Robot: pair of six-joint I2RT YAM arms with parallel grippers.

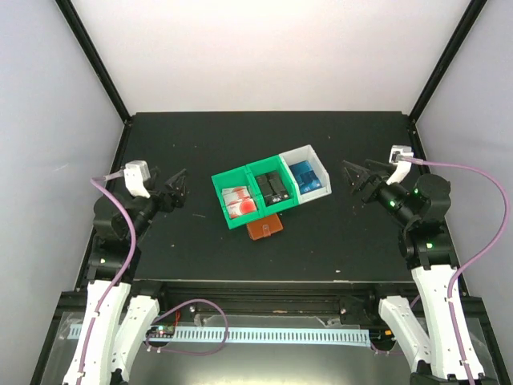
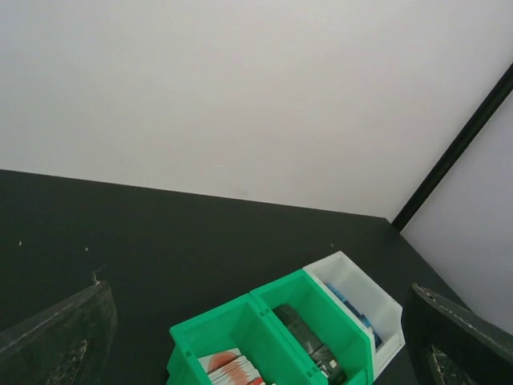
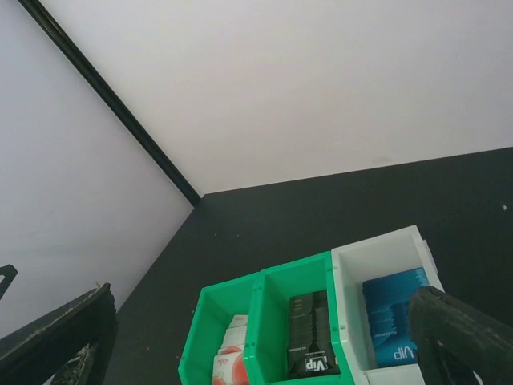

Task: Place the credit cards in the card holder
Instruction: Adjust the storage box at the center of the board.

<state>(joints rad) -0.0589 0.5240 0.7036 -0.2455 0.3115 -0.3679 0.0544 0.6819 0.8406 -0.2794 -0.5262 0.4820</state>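
Red-and-white credit cards (image 1: pixel 238 202) fill the left green bin, black ones (image 1: pixel 271 189) the middle green bin, blue ones (image 1: pixel 304 176) the white bin. The reddish-brown card holder (image 1: pixel 265 228) lies folded on the black table just in front of the bins; neither wrist view shows it. My left gripper (image 1: pixel 178 190) hovers open left of the bins with nothing in it. My right gripper (image 1: pixel 355 176) hovers open and bare to their right. The left wrist view shows the red-and-white cards (image 2: pixel 228 369) and black cards (image 2: pixel 309 341). The right wrist view shows black (image 3: pixel 311 337) and blue cards (image 3: pixel 393 317).
Two green bins (image 1: pixel 218 186) and a white bin (image 1: pixel 317 157) stand joined in a slanted row at mid-table. Black frame posts (image 1: pixel 92 60) rise at the table's back corners before white walls. The table's front edge (image 1: pixel 256 281) runs just ahead of the arm bases.
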